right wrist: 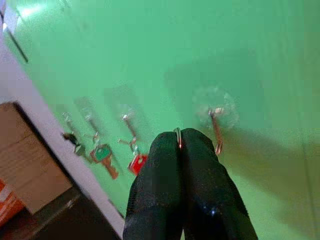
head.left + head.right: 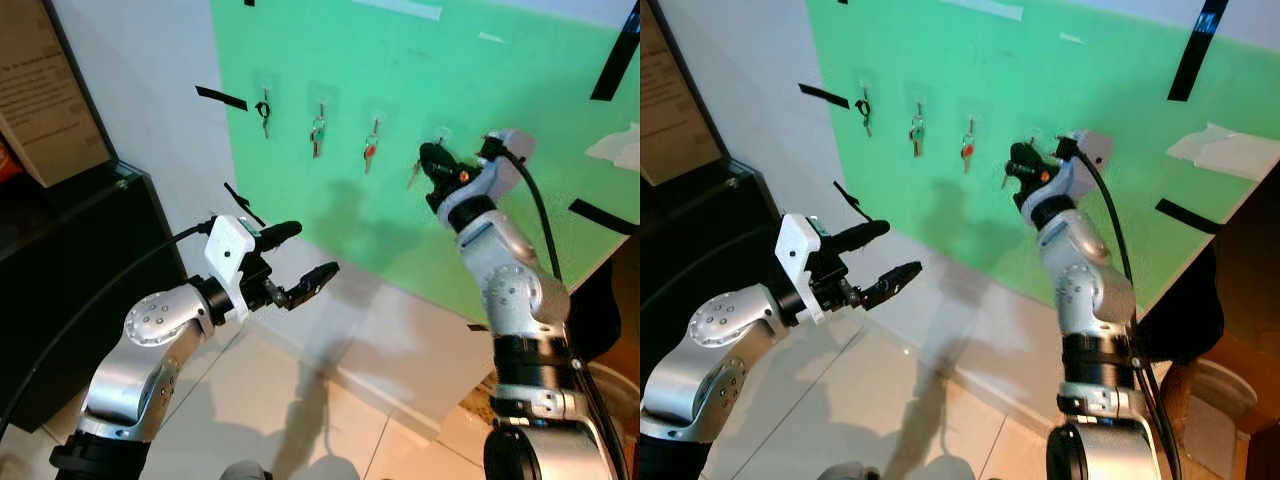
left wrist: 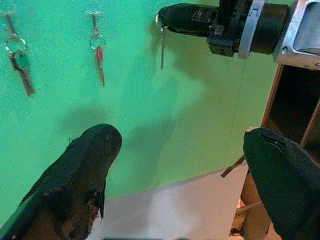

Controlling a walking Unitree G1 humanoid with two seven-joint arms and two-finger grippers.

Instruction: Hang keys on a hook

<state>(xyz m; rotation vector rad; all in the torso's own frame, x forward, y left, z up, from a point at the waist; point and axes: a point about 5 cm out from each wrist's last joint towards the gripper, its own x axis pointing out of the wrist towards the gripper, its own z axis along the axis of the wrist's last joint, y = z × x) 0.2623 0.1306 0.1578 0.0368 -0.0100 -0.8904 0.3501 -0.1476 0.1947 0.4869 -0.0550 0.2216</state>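
While three sets of keys already hang on hooks across the upper middle of the green board (image 2: 400, 120), the right hand (image 2: 432, 165) is pressed up to the fourth hook (image 1: 216, 111) just right of them, fingers closed on the ring of a key (image 3: 162, 47) that dangles below. Judging by this, the ring is at the hook but not clearly seated, so hooking and release remain; the left hand (image 2: 300, 262) hovers spread and empty at lower left
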